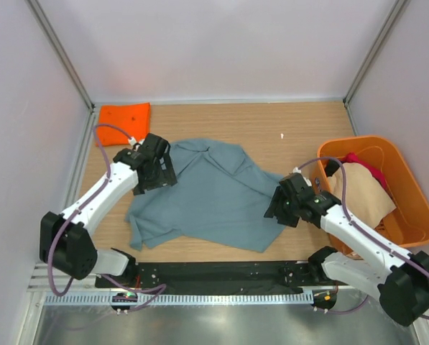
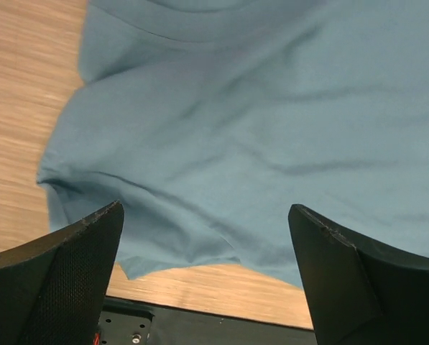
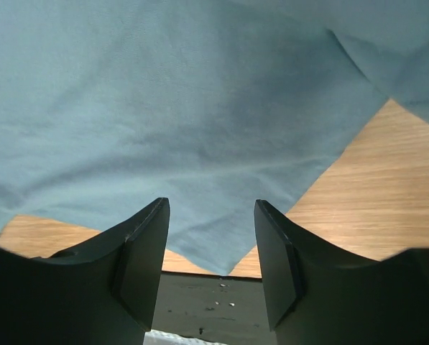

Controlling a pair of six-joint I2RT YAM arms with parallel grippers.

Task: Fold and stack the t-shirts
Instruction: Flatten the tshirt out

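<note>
A large grey-blue t-shirt (image 1: 207,198) lies crumpled and spread in the middle of the wooden table. A folded bright orange shirt (image 1: 124,114) lies at the far left corner. Beige (image 1: 361,194) and red (image 1: 365,167) shirts sit in the orange tub. My left gripper (image 1: 159,171) hovers over the grey-blue shirt's left side, jaws wide open and empty; the shirt (image 2: 257,122) fills the left wrist view. My right gripper (image 1: 279,203) is over the shirt's right edge, open and empty; the right wrist view shows the shirt (image 3: 171,108) and its near corner between my fingers.
A rigid orange plastic tub (image 1: 415,194) stands at the right side of the table. White walls with metal posts close in the left, back and right. A black rail (image 1: 214,273) runs along the near edge.
</note>
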